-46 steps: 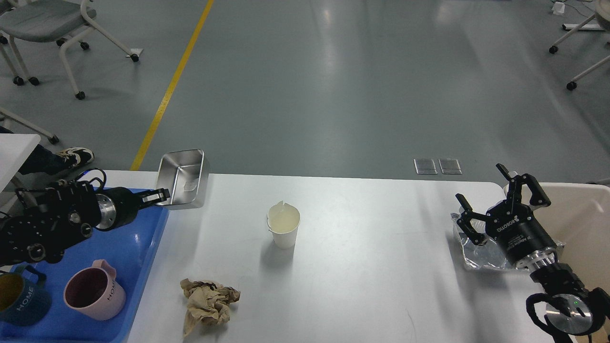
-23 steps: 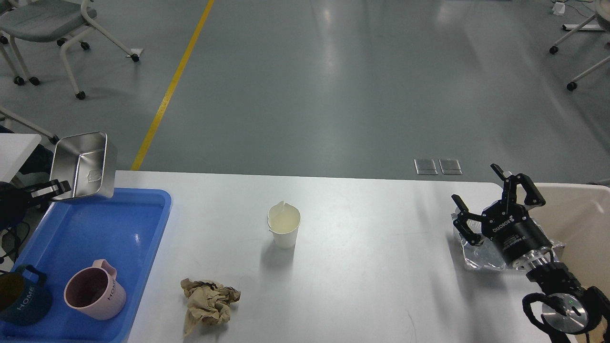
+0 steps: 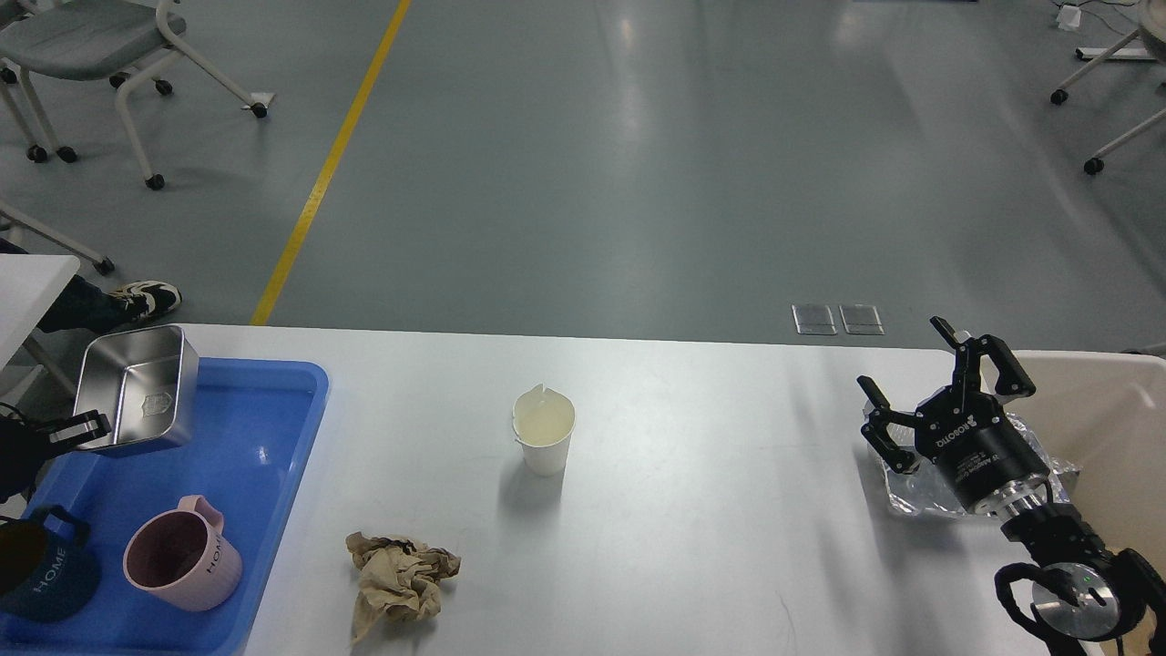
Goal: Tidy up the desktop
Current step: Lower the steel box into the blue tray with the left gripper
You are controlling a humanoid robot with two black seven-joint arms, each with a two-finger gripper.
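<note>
The white desktop (image 3: 710, 510) fills the lower view. My left gripper (image 3: 77, 428) is at the far left, shut on the near rim of a steel rectangular box (image 3: 137, 390), holding it over the far left of the blue tray (image 3: 264, 428). My right gripper (image 3: 938, 387) is open above a crumpled clear plastic wrapper (image 3: 911, 483) at the desktop's right end. A white paper cup (image 3: 544, 430) stands mid-desktop. A crumpled brown paper (image 3: 396, 576) lies near the front.
A pink mug (image 3: 182, 567) and a dark blue mug (image 3: 41, 569) stand in the blue tray. A beige bin (image 3: 1107, 428) sits right of the desktop. Chairs stand on the floor beyond.
My left gripper carried the steel box from the desktop's back-left edge leftward, then lowered it over the tray's far left. My right gripper shifted slightly left, still open.
</note>
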